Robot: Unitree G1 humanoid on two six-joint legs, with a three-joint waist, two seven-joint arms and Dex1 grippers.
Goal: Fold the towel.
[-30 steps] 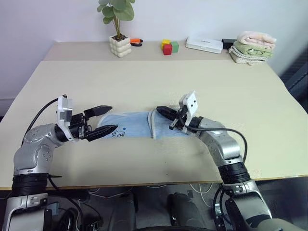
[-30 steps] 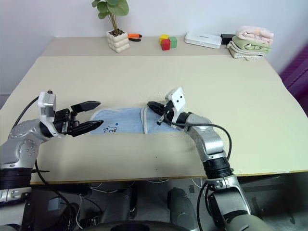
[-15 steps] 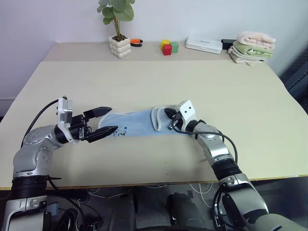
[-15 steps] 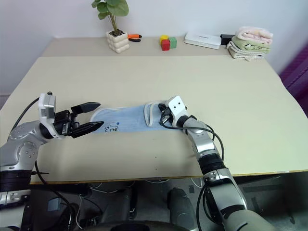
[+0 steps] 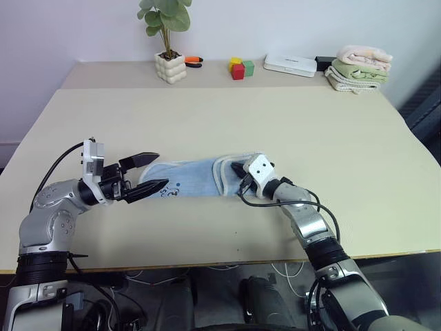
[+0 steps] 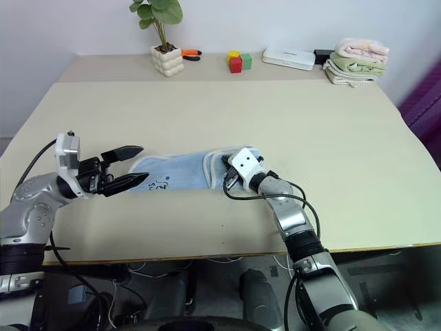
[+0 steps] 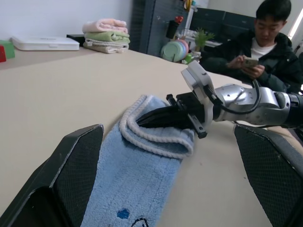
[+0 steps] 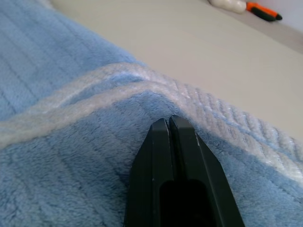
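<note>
Left gripper (image 5: 157,172) hovers level at the towel's (image 5: 196,178) left end, fingers wide apart, holding nothing; right gripper (image 7: 147,119) lies low on the folded end, fingers pressed together; towel mid-table (image 5: 289,124).

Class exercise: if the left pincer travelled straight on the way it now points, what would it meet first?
Most likely the right arm: the open left pincer points level over the towel towards it, though depth is hard to judge.

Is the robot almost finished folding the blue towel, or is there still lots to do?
Partly done. The light blue terry towel lies as a narrow strip on the beige table, its right end already doubled over. The right gripper, shut, rests on that flap. The left gripper hovers open at the towel's other end. Folding that end over looks left to do.
</note>
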